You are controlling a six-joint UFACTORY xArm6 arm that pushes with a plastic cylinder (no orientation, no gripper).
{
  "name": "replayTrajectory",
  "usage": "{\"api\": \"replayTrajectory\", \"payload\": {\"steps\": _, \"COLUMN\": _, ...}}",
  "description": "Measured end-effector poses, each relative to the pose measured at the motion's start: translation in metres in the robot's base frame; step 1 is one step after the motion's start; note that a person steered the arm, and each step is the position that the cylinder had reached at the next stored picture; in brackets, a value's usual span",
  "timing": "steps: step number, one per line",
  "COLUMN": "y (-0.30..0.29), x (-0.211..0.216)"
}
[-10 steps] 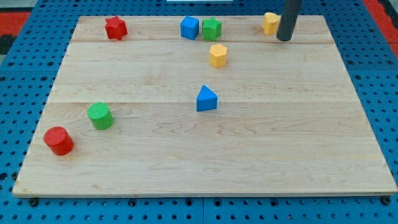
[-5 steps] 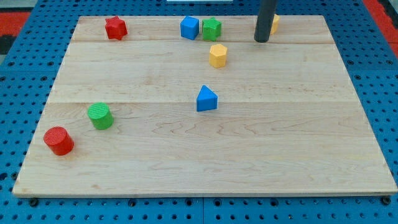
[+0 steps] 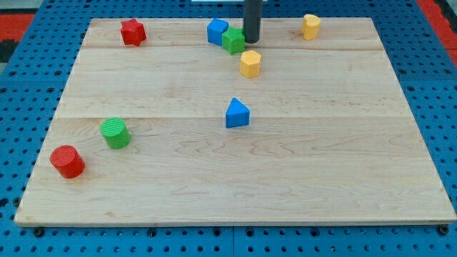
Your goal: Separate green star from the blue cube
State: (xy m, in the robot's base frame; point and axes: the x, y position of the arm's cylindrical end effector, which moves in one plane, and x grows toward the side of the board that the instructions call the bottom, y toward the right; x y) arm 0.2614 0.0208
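- My tip (image 3: 251,41) stood touching the green star (image 3: 233,41), which lay against the blue cube (image 3: 218,31) at the bench's (image 3: 214,178) top edge.
- No gripper existed; a downward push, away from the cube, looked wisest.

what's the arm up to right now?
It is working on splitting the green star from the blue cube near the view's top edge of the wooden board. My tip sits right against the star's right side, above the yellow hexagonal block. The star touches the cube's lower right corner, so they are not yet separated. The other blocks lie apart from this group.
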Motion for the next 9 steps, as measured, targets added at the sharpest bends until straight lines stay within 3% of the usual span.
{"api": "replayTrajectory", "payload": {"steps": 1, "y": -0.013, "x": -0.003}}
{"api": "replayTrajectory", "payload": {"steps": 2, "y": 0.014, "x": -0.022}}
{"api": "replayTrajectory", "payload": {"steps": 3, "y": -0.022, "x": -0.022}}
{"api": "replayTrajectory", "payload": {"steps": 5, "y": -0.123, "x": 0.060}}
{"api": "replayTrajectory", "payload": {"steps": 6, "y": -0.139, "x": 0.094}}
{"api": "replayTrajectory", "payload": {"steps": 7, "y": -0.104, "x": 0.120}}
{"api": "replayTrajectory", "payload": {"steps": 9, "y": -0.210, "x": 0.123}}
